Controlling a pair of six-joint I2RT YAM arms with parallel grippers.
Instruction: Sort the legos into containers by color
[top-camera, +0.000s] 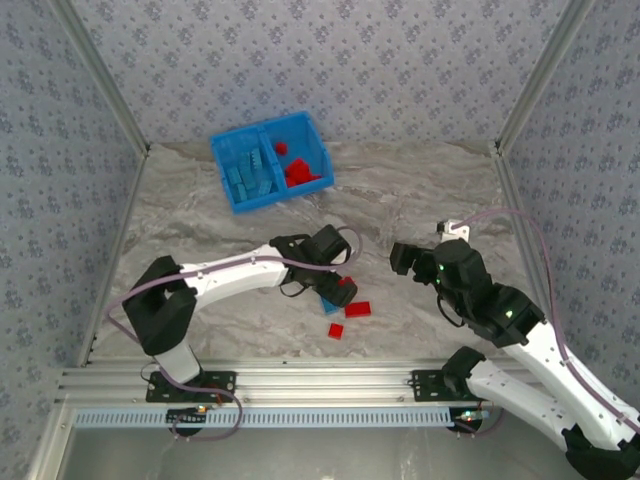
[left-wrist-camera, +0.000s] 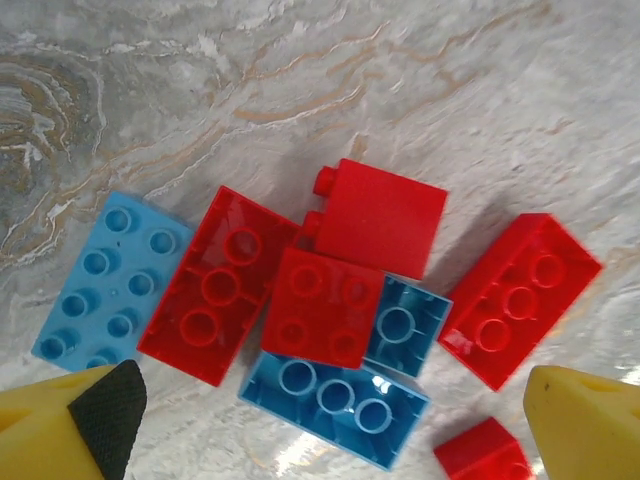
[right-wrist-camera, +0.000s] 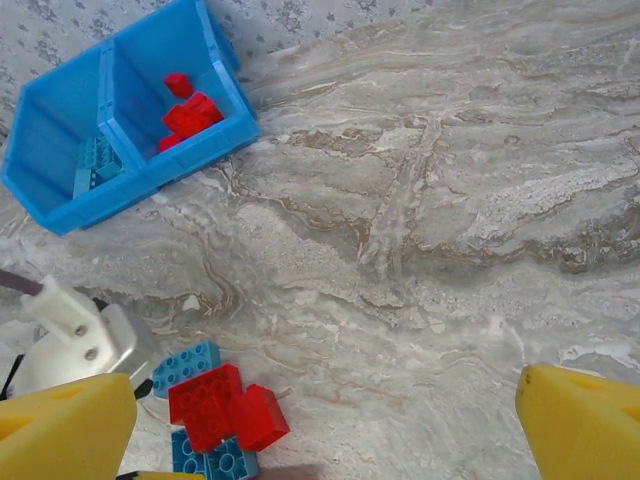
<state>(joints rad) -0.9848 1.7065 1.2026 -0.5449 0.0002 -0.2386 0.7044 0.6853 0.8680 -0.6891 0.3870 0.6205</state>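
Loose legos lie in a heap on the marble table under my left gripper (top-camera: 335, 287). In the left wrist view a light blue studded brick (left-wrist-camera: 110, 280), several red bricks (left-wrist-camera: 215, 285) and an upturned blue brick (left-wrist-camera: 335, 395) lie between my wide-open left gripper (left-wrist-camera: 330, 405); it holds nothing. Two red bricks (top-camera: 357, 309) lie just in front of the heap. The blue bin (top-camera: 283, 199) stands at the back, with light blue legos (top-camera: 248, 172) in its left compartment and red legos (top-camera: 298, 172) in its right. My right gripper (top-camera: 405, 258) hovers open and empty, right of the heap.
In the right wrist view, bare marble lies between my right gripper (right-wrist-camera: 325, 425), with the heap (right-wrist-camera: 215, 400) at lower left and the bin (right-wrist-camera: 60, 205) at upper left. Patterned walls enclose the table on three sides.
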